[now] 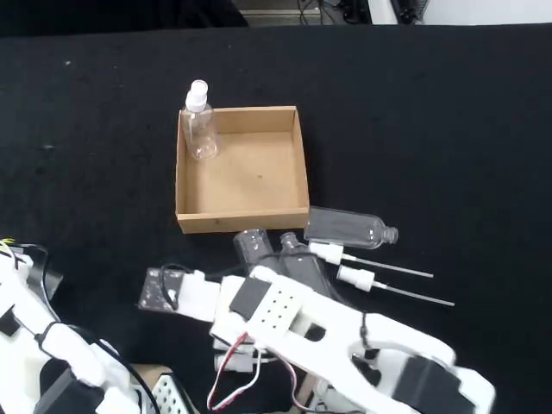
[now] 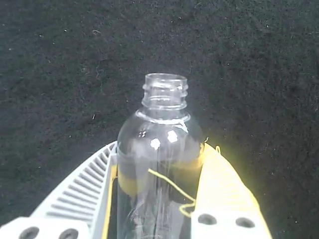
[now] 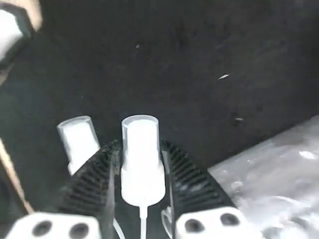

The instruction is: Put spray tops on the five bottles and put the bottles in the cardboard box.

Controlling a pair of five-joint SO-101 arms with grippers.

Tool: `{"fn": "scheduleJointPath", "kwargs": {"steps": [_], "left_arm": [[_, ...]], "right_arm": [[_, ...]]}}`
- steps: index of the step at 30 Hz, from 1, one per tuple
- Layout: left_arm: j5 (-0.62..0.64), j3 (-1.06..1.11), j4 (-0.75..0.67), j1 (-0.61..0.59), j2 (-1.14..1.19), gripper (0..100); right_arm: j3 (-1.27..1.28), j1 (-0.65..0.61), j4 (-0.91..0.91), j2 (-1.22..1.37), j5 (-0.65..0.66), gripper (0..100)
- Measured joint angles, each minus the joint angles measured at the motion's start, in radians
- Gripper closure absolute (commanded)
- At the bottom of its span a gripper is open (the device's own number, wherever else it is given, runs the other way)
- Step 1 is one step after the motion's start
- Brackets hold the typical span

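Note:
My left gripper point(image 2: 160, 149) is shut on a clear bottle point(image 2: 162, 134) whose threaded neck is bare. My right gripper point(image 3: 141, 145) is shut on a white spray top point(image 3: 141, 164), its tube trailing back between the fingers; a second spray top point(image 3: 77, 140) lies just beside it. In the high view the cardboard box point(image 1: 302, 164) sits mid-table with one capped bottle point(image 1: 199, 125) in its far left corner. A clear uncapped bottle point(image 1: 349, 227) and two darker-looking bottles point(image 1: 255, 246) point(image 1: 295, 257) lie in front of the box. Two spray tops point(image 1: 328, 253) point(image 1: 355, 277) with long tubes lie there too.
The right arm point(image 1: 345, 332) stretches from the near right corner across the front, its black gripper point(image 1: 160, 291) in front of the lying bottles. The left arm point(image 1: 52, 345) sits at the near left corner. Black cloth covers the table point(image 1: 431, 112).

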Motion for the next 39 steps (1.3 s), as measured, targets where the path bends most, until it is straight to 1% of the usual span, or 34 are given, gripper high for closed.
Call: {"fn": "scheduleJointPath", "kwargs": {"steps": [3, 6, 8, 11, 15, 20, 23, 25, 27, 29, 31, 33, 39], "left_arm": [[0.0, 0.0, 0.0, 0.0, 0.0, 97], [0.0, 0.0, 0.0, 0.0, 0.0, 97], [0.0, 0.0, 0.003, 0.005, 0.0, 97], [-0.003, -0.011, 0.046, 0.066, 0.0, 97], [0.0, -0.098, 0.169, 0.189, 0.0, 97], [0.0, -0.245, 0.296, 0.316, 0.0, 97], [0.0, -0.288, 0.319, 0.376, 0.0, 97], [0.0, -0.292, 0.319, 0.413, 0.0, 97], [0.0, -0.292, 0.319, 0.453, 0.0, 97], [-0.002, -0.292, 0.319, 0.5, -0.028, 97], [-0.002, -0.282, 0.316, 0.552, -0.089, 97], [-0.006, -0.233, 0.295, 0.605, -0.184, 97], [-0.101, -0.038, 0.233, 0.717, -0.565, 97]], "right_arm": [[-0.152, 0.064, 0.161, -0.109, 0.0, 98.8], [-0.308, 0.163, 0.287, -0.221, 0.0, 98.8], [-0.397, 0.235, 0.322, -0.295, 0.002, 98.8], [-0.497, 0.345, 0.336, -0.399, -0.044, 98.7], [-0.628, 0.453, 0.336, -0.508, -0.101, 98.7], [-0.779, 0.519, 0.336, -0.571, -0.117, 98.7], [-0.835, 0.539, 0.331, -0.572, -0.12, 98.7], [-0.841, 0.562, 0.293, -0.572, -0.12, 98.7], [-0.842, 0.585, 0.241, -0.572, -0.15, 98.7], [-0.842, 0.614, 0.19, -0.572, -0.21, 98.7], [-0.842, 0.654, 0.143, -0.572, -0.285, 98.7], [-0.842, 0.681, 0.106, -0.572, -0.331, 98.7], [-0.842, 0.694, 0.011, -0.572, -0.367, 98.7]]}}
